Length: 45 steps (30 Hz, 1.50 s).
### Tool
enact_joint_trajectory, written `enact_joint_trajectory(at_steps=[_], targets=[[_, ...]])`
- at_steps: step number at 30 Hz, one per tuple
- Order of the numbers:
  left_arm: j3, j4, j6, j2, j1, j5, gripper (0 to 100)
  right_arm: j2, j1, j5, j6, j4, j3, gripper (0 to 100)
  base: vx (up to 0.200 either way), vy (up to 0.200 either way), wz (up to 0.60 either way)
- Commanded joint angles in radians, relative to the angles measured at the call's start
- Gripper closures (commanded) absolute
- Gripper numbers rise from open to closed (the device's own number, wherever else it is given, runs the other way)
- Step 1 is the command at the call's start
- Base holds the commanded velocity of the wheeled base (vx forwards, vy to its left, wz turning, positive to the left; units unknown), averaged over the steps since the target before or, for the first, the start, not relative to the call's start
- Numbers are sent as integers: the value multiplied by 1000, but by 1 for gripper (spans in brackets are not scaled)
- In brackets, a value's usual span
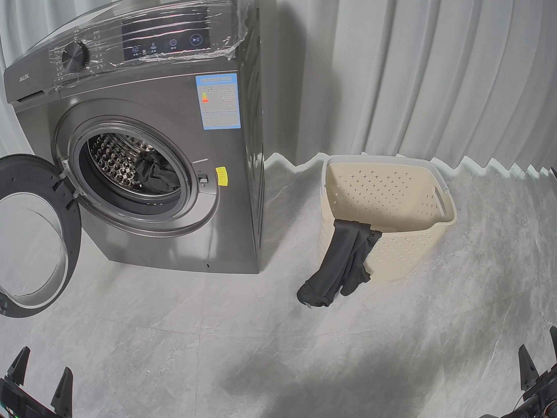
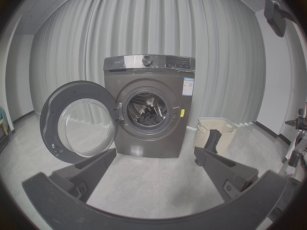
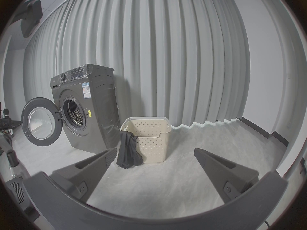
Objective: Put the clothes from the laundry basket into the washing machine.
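Nearest, left gripper (image 1: 42, 373) sits low at the near left, fingers spread, nothing held. The right gripper (image 1: 539, 349) is low at the near right, fingers also released and holding nothing. Grey marbled floor (image 1: 348, 332) lies between both grippers and the task things. Next out, the cream perforated laundry basket (image 1: 406, 245) stands on the floor right of the washing machine (image 1: 232, 204), a gap between them. A dark garment (image 1: 342, 256) hangs over the basket's near rim and down its outer wall, its lower end bunched on the floor. The machine's round door (image 1: 29, 172) is swung wide open to the left, standing out from the machine front on the left gripper's side. The drum (image 1: 116, 152) opening is unblocked, and dark clothes (image 1: 155, 175) already lie inside it. Clear plastic film (image 1: 174, 30) covers the control panel and knob (image 1: 74, 56), with a blue label (image 1: 218, 101) and a yellow sticker (image 1: 221, 176) on the front. Farthest, a pleated pale curtain (image 1: 406, 59) reaches the floor. The left wrist view looks straight into the drum and shows the clothes low in it. The right wrist view takes the machine at an angle and shows the garment's full drop down the basket. The head view looks into the basket from above.
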Motion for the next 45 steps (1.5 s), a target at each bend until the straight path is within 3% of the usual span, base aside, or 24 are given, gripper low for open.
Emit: enact_joint_trajectory(at_steps=[1, 14, 19, 22, 25, 30, 40, 45], targets=[[15, -1, 2, -13, 0, 1, 0, -10, 1, 0, 0, 0, 18, 0, 0, -200, 0], [15, 1, 0, -13, 0, -1, 0, -10, -2, 6, -20, 2, 18, 0, 0, -15, 0], [15, 1, 2, -13, 2, 1, 0, -10, -2, 6, -15, -11, 16, 0, 200, 0, 0], [15, -1, 2, -13, 0, 1, 0, 9, 5, 31, 34, -38, -194, 0, 67, 0, 0], [15, -1, 2, -13, 0, -1, 0, 99, 38, 58, 41, 58, -303, 0, 0, 0, 0], [15, -1, 0, -13, 0, -1, 0, 276, 79, 175, 47, 112, -311, 0, 0, -40, 0], [15, -1, 0, -14, 0, 1, 0, 612, 105, 239, 40, 35, -315, 0, 0, -160, 0], [15, -1, 3, -14, 0, 1, 0, 826, 196, 244, 51, -40, -317, 0, 0, 0, 0]])
